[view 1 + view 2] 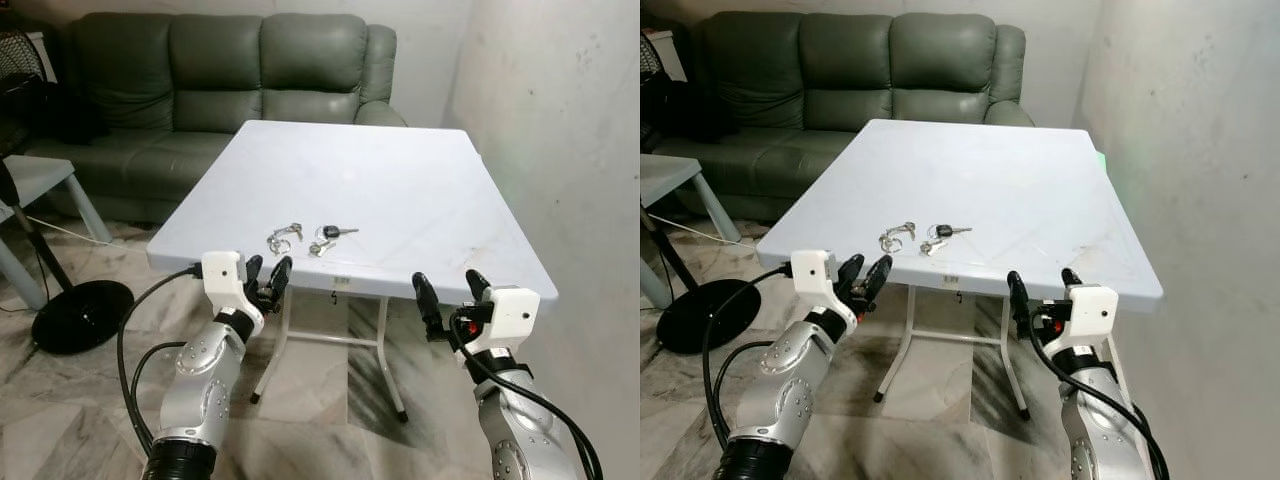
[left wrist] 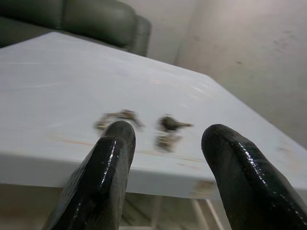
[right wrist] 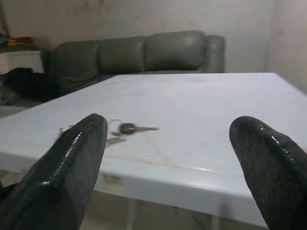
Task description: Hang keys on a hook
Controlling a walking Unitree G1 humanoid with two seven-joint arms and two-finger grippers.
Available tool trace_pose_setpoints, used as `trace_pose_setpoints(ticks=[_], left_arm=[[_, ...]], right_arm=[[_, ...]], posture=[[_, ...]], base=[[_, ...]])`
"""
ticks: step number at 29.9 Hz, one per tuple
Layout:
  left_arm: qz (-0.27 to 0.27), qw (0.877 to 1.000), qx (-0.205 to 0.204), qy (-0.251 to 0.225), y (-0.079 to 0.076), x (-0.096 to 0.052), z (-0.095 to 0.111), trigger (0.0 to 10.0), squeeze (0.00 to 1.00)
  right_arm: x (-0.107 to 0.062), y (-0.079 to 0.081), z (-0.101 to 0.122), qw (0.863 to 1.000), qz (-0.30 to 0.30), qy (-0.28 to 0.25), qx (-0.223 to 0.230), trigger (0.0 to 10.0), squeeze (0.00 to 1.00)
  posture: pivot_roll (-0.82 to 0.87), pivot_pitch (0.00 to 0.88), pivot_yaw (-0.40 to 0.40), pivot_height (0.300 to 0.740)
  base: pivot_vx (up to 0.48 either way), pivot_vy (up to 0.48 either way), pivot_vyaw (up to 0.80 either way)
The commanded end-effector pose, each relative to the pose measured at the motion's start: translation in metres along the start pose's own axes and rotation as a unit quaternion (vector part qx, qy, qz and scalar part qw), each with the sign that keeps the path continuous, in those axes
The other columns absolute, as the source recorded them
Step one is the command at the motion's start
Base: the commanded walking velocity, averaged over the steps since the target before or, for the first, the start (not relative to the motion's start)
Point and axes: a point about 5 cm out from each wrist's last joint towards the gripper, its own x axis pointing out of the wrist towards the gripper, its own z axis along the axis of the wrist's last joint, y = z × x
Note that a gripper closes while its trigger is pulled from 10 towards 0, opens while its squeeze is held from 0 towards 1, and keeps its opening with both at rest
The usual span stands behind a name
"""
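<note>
Smooth, pale and square, the folding surface [image 1: 400, 190] stands before a padded green leather sofa [image 1: 220, 70]. Two small metal bunches of keys [image 1: 322, 238] lie near its front edge. In front of that edge, the left tool [image 1: 268, 281] and right tool [image 1: 452, 295] hover with glossy black fingers spread, empty.

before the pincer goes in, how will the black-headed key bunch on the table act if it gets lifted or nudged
The black-headed key bunch looks like loose pieces on a ring, so it would likely dangle and swing when lifted. It lies flat on the smooth white table, so a nudge probably slides it rather than rolls it. It looks small, likely light.
</note>
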Motion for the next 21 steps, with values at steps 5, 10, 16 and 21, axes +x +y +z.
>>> trace_pose_setpoints(ticks=[5, 10, 16, 21], left_arm=[[0.014, 1.0, 0.004, -0.003, 0.0071, -0.003, 0.0037, 10.0, 0.0], [0.015, 1.0, 0.011, -0.003, 0.0076, -0.0028, 0.0043, 10.0, 0.0], [0.017, 1.0, 0.016, -0.003, 0.0084, -0.0017, 0.005, 10.0, 0.0], [0.019, 1.0, 0.017, -0.004, 0.0085, -0.0015, 0.005, 10.0, 0.0]], right_arm=[[0.0045, 0.0088, 0.0063, 1.0, 0.019, -0.012, 0.006, 10.0, 0.0], [0.0042, 0.0088, 0.0063, 1.0, 0.019, -0.011, 0.006, 10.0, 0.0], [0.0045, 0.0089, 0.0067, 1.0, 0.02, -0.011, 0.006, 10.0, 0.0], [0.0046, 0.0088, 0.0075, 1.0, 0.021, -0.011, 0.005, 10.0, 0.0]], posture=[[0.01, 0.0, -0.009, 0.74], [0.01, 0.0, -0.01, 0.74], [0.01, 0.0, -0.011, 0.74], [0.01, 0.0, -0.012, 0.74]], base=[[0.0, 0.465, 0.0], [0.0, 0.475, 0.0], [0.0, 0.417, 0.0], [0.0, 0.364, 0.0]])
